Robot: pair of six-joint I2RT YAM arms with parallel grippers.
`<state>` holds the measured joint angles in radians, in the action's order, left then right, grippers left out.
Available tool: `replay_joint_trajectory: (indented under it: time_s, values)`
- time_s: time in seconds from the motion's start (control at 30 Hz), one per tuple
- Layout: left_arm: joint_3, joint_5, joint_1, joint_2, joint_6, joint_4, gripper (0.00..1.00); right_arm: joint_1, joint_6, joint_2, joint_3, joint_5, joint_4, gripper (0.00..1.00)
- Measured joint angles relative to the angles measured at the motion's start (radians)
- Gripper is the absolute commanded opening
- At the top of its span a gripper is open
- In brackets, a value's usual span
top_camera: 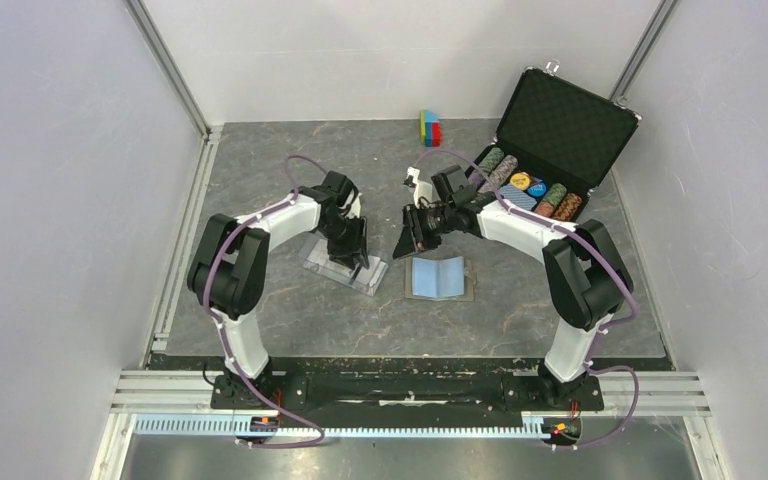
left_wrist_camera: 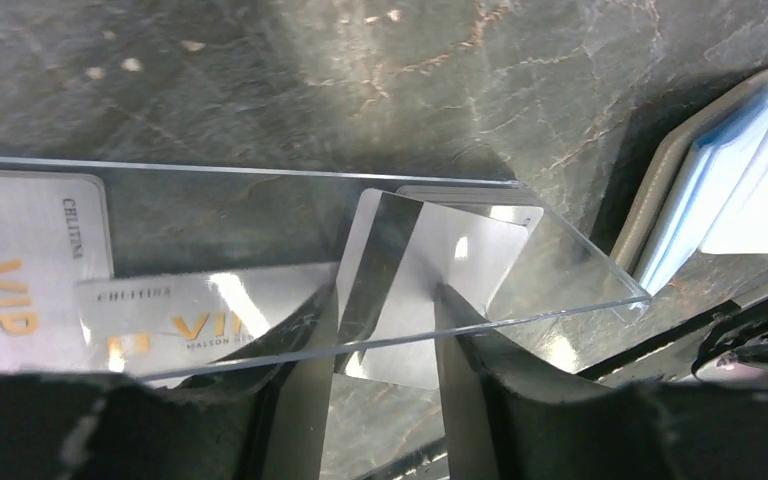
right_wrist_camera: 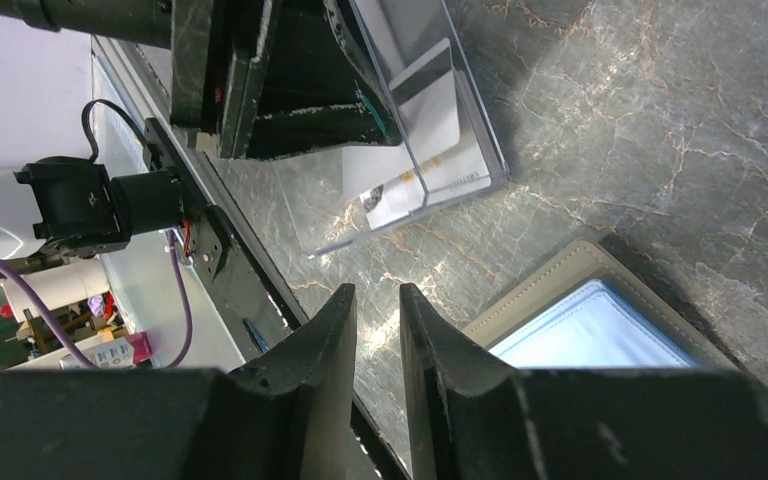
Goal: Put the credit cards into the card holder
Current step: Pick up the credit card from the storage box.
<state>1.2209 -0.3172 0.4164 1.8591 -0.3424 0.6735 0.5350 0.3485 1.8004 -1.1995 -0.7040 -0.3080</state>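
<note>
At the middle of the table [top_camera: 520, 300], a clear plastic case [top_camera: 328, 262] lies just left of the open card holder [top_camera: 438, 278]. The case contains the credit cards [left_wrist_camera: 20, 270]. The card holder is spread flat with its light blue lining facing up. This probably exposes the pockets so that a card can be slid in without first opening the fold.

Check the left tool [left_wrist_camera: 388, 305]. It is lowered into the case, with its jaws partly drawn in on either side of the tilted card [left_wrist_camera: 460, 250]. That card stands raised at an angle with its magnetic stripe showing, while the gold-printed cards lie flat on the case floor. The tilt most likely lifts an edge off the floor so the fingers can get around a very thin item. One fingertip [left_wrist_camera: 447, 300] touches the card face. You cannot tell from these views whether the jaws actually clamp the card.

Check the right tool [right_wrist_camera: 375, 305]. It hovers above the table between the case and the card holder. Its jaws are a narrow gap apart and hold nothing. It appears to be on standby, placed to steady the card holder or receive the card.

The step in hand appears to be the pick-up, and insertion is not yet made. Expect the smooth card to slip, and expect the case wall to limit your withdrawal path.
</note>
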Motion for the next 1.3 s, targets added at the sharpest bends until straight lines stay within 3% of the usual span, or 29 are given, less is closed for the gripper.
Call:
replay_joint_trajectory:
  time_s: [0.1,0.27,0.43,0.67,0.83,1.03,1.2,1.3]
  values:
    - [0.000,-0.005,0.022,0.000,-0.003,-0.007,0.36,0.000,0.000,0.000,0.002,0.000,0.001,0.25]
    - [0.000,0.003,0.057,-0.005,-0.003,-0.014,0.35,0.000,0.000,0.000,0.011,0.000,0.004,0.25]
    - [-0.001,0.043,0.067,-0.047,-0.003,-0.014,0.54,0.000,0.000,0.000,0.025,0.000,0.004,0.25]
    - [-0.001,0.080,0.067,-0.064,-0.003,-0.011,0.56,0.000,-0.001,0.000,0.035,0.000,0.007,0.25]
    - [-0.001,0.055,0.067,-0.017,-0.003,-0.017,0.47,0.000,-0.001,0.000,0.037,0.000,0.007,0.25]
    - [0.001,0.027,0.068,0.012,-0.002,-0.015,0.19,0.000,-0.003,0.000,0.037,0.000,0.007,0.25]
    - [0.012,0.034,0.068,0.011,-0.002,0.007,0.03,0.000,-0.005,0.000,0.037,0.001,0.007,0.26]
    - [0.018,0.046,0.071,0.007,-0.002,0.019,0.02,0.000,-0.005,0.000,0.037,0.001,0.007,0.26]
